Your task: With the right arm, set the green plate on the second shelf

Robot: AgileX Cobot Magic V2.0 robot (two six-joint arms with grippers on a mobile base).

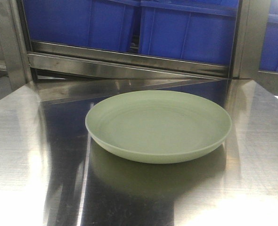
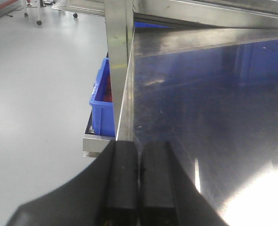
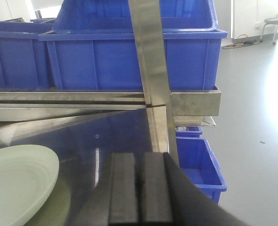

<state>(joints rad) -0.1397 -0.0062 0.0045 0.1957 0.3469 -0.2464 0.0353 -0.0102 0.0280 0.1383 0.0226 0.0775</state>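
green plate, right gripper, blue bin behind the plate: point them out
green plate [image 1: 159,125], front view, inner centre
right gripper [image 3: 140,165], right wrist view, between its tips
blue bin [image 1: 186,28], front view, front wall

My left gripper [image 2: 139,186] and right gripper [image 3: 140,188] both closed, holding nothing.
Left: black jaws pressed together, only a thin seam between them, pointing forward, dark gripper body spreading out lower left. Right: same pose, jaws flat against each other, thin seam, nothing pinched, dark body showing lower right.
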